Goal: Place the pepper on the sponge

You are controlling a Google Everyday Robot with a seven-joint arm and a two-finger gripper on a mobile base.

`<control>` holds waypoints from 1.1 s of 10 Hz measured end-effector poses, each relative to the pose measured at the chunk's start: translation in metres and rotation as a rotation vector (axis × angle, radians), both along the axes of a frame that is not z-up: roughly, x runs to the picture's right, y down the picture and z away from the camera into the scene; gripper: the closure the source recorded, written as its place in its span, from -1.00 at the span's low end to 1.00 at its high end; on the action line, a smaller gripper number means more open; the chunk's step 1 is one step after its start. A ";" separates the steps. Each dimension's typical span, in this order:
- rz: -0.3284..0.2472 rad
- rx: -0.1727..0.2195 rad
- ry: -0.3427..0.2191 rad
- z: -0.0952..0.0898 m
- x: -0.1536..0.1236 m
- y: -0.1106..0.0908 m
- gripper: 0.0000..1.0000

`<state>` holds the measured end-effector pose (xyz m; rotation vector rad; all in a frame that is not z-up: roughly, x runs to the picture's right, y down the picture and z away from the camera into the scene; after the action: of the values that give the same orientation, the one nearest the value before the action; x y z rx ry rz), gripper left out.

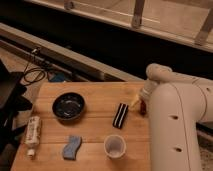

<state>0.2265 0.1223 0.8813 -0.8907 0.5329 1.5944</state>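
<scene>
The claw (140, 99) hangs right of centre, by the dark-red pepper (143, 107); its grip I cannot tell. Seemingly the pickup. Next needs a carry to the blue sponge (71, 147), lower left on the worktop (95, 127).

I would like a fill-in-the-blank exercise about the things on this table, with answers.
The sponge lies between the white tube and the ___.
The striped block lies between the bowl and the ___.
The gripper is beside the pepper, which is not yet on the ___.
Missing words: cup; pepper; sponge.
</scene>
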 end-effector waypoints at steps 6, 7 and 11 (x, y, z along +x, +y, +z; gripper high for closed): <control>0.005 -0.054 0.062 0.026 0.025 0.008 0.91; 0.003 -0.053 0.061 0.026 0.024 0.007 0.99; 0.004 -0.054 0.064 0.026 0.027 0.008 1.00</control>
<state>0.2533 0.1307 0.9070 -0.8845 0.6221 1.6228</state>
